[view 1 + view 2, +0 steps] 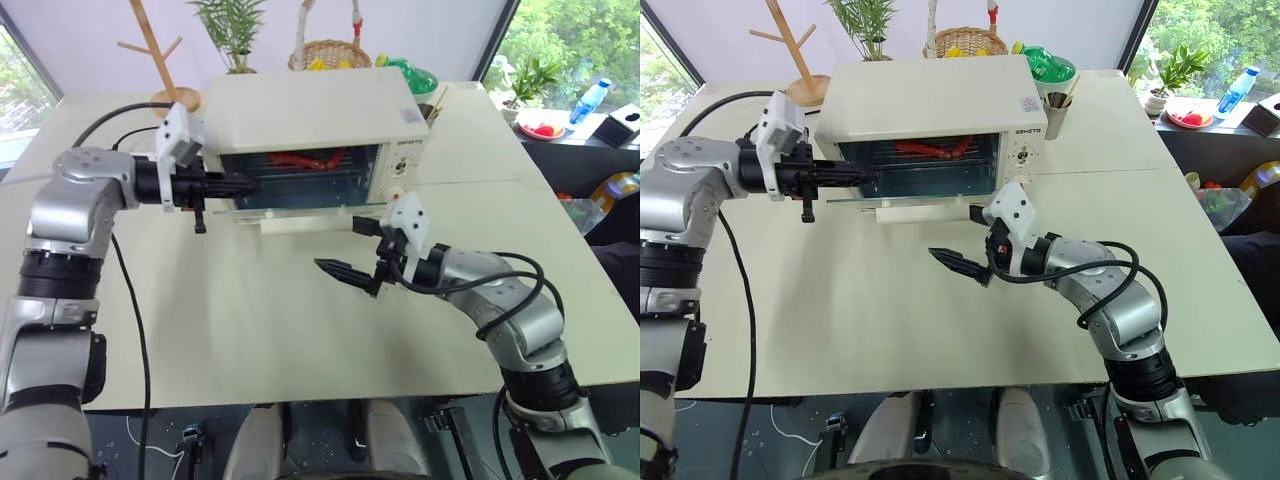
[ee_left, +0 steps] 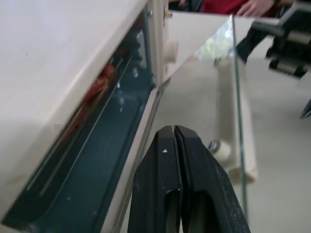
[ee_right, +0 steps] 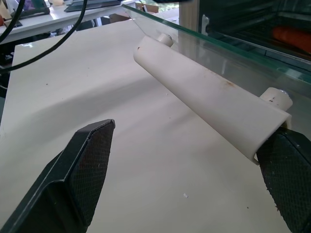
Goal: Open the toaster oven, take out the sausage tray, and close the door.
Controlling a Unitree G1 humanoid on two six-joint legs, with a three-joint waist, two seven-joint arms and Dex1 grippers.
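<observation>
The cream-white toaster oven stands at the back of the table. Its glass door is tilted partly open, with the bar handle at the front edge. Inside, red-brown sausages lie on the sausage tray. My left gripper is shut on nothing; it points along the oven's front, at the left end of the opening just above the door. My right gripper stands open in front of the handle's right end, its fingers wide apart and holding nothing.
Behind the oven stand a wicker basket, a potted plant, a wooden rack, a green bottle and a cup. Black cables trail over the table's left side. Bare tabletop stretches in front of the door.
</observation>
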